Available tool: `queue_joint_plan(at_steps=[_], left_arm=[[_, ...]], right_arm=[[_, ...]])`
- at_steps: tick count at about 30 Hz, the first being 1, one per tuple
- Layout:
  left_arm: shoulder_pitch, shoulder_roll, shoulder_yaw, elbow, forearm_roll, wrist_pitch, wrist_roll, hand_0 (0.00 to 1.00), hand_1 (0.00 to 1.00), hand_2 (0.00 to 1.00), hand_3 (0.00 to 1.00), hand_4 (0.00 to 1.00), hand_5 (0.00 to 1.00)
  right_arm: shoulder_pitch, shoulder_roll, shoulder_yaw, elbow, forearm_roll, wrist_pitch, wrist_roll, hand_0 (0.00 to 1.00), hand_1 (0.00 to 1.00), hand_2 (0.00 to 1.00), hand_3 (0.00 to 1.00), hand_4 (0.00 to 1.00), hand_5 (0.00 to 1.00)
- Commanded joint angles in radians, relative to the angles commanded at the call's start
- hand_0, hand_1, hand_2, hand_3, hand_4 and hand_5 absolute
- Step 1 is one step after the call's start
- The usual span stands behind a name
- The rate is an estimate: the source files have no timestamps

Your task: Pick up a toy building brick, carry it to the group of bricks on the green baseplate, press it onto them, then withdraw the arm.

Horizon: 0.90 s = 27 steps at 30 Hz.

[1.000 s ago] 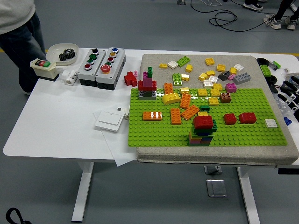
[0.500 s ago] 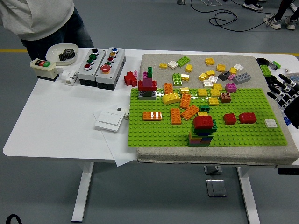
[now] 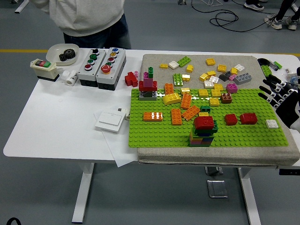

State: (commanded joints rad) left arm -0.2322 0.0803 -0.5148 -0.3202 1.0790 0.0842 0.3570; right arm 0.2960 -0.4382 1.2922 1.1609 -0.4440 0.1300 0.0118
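Observation:
The green baseplate [image 3: 159, 131] lies on a grey mat, and a stack of bricks [image 3: 203, 131] topped by a red piece stands near its front middle. Two red bricks [image 3: 248, 118] sit to the stack's right, and a white tile [image 3: 271, 123] lies further right. Orange bricks [image 3: 176, 113] are scattered on the plate's middle. My right hand [image 3: 280, 96] reaches in from the right edge over the plate's right end, fingers spread, holding nothing. The left arm is out of view.
Loose bricks [image 3: 213, 72] lie on the mat behind the plate. A red and pink stack [image 3: 148, 87] stands at the plate's back left. Two button boxes [image 3: 101, 67], a switch [image 3: 43, 68], a bowl [image 3: 55, 49] and a white panel [image 3: 110, 121] occupy the left. A person [image 3: 89, 18] stands behind the table.
My right hand has moved leftward in from the right edge over the plate's end. The person behind the table has walked to the right.

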Motion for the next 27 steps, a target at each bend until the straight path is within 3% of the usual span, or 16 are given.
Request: queue_joint_plan(at_steps=[5, 12, 13, 18, 19, 24, 25, 27], left_arm=[[0.0, 0.0, 0.001, 0.001, -0.003, 0.001, -0.001, 0.672, 0.708, 0.725, 0.587, 0.671, 0.666], [-0.002, 0.0, 0.001, 0.002, -0.006, 0.003, -0.002, 0.671, 0.707, 0.725, 0.587, 0.67, 0.666], [-0.003, 0.0, 0.002, 0.002, -0.007, 0.004, -0.002, 0.671, 0.707, 0.724, 0.587, 0.67, 0.667], [-0.005, 0.002, 0.002, 0.003, -0.01, 0.005, -0.002, 0.671, 0.707, 0.724, 0.587, 0.67, 0.667], [-0.008, 0.002, 0.002, 0.003, -0.009, 0.005, -0.002, 0.671, 0.707, 0.724, 0.587, 0.67, 0.667], [-0.011, 0.004, 0.008, 0.004, -0.022, 0.01, -0.005, 0.671, 0.707, 0.724, 0.587, 0.67, 0.667], [-0.011, 0.005, 0.008, 0.005, -0.024, 0.011, -0.005, 0.671, 0.707, 0.723, 0.587, 0.67, 0.667], [-0.011, 0.006, 0.009, 0.005, -0.026, 0.013, -0.005, 0.671, 0.707, 0.723, 0.587, 0.67, 0.667]], right_arm=[[0.013, -0.019, -0.019, 0.008, -0.083, -0.027, 0.016, 0.862, 0.777, 0.785, 0.777, 0.998, 0.998], [0.062, -0.087, -0.088, -0.012, -0.37, -0.089, 0.079, 0.844, 0.762, 0.769, 0.766, 0.998, 0.981], [0.066, -0.091, -0.092, -0.014, -0.403, -0.091, 0.082, 0.84, 0.76, 0.763, 0.719, 0.998, 0.764], [0.118, -0.133, -0.15, -0.061, -0.591, -0.098, 0.12, 0.84, 0.76, 0.763, 0.719, 0.998, 0.764], [0.134, -0.141, -0.166, -0.081, -0.63, -0.1, 0.134, 0.852, 0.772, 0.774, 0.728, 0.975, 0.633], [0.172, -0.159, -0.206, -0.14, -0.841, -0.11, 0.178, 0.852, 0.772, 0.774, 0.728, 0.975, 0.633], [0.176, -0.161, -0.211, -0.148, -0.884, -0.112, 0.185, 0.85, 0.768, 0.775, 0.76, 0.948, 0.503], [0.184, -0.162, -0.22, -0.162, -0.949, -0.116, 0.196, 0.85, 0.768, 0.775, 0.76, 0.948, 0.503]])
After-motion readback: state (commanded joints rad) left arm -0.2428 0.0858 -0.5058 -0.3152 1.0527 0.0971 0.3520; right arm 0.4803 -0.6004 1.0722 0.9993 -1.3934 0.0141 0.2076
